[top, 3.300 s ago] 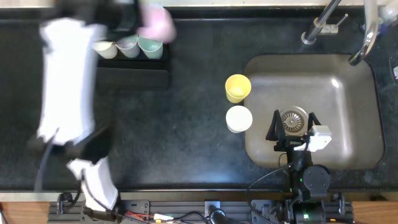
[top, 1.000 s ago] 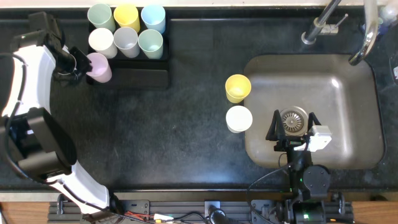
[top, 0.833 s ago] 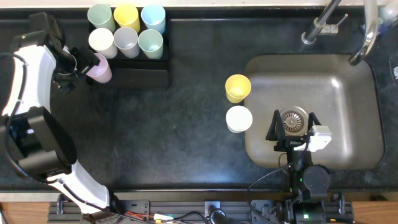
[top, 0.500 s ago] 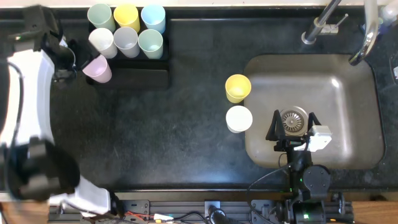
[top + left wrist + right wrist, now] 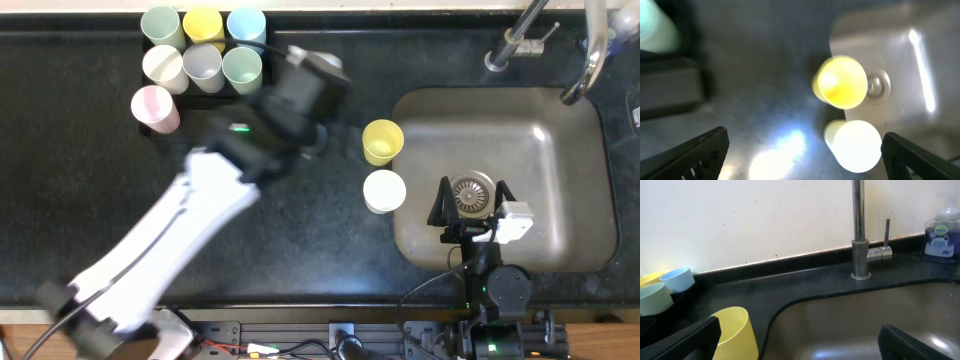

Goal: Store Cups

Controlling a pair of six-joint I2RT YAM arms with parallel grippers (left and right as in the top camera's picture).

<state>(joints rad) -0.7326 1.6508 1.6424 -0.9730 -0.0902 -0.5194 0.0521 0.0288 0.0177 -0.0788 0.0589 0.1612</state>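
A black rack (image 5: 235,125) at the back left holds several cups in green, yellow, blue and white. A pink cup (image 5: 153,106) stands mouth up in the rack's front left place. A yellow cup (image 5: 382,140) (image 5: 840,82) (image 5: 735,332) and a white cup (image 5: 384,190) (image 5: 857,145) stand on the counter by the sink. My left gripper (image 5: 315,95) (image 5: 805,140), blurred, hangs open and empty between rack and yellow cup. My right gripper (image 5: 470,197) (image 5: 800,340) is open and empty over the sink.
The steel sink (image 5: 560,150) fills the right side, with its drain (image 5: 473,192) under the right gripper. A faucet (image 5: 520,40) (image 5: 858,230) and a soap bottle (image 5: 941,232) stand at the back. Dark counter (image 5: 300,240) lies between rack and sink.
The left gripper has let go of the pink cup, which now stands in the rack's front left place. The left arm has swung right toward the yellow and white cups. The right arm is unchanged.
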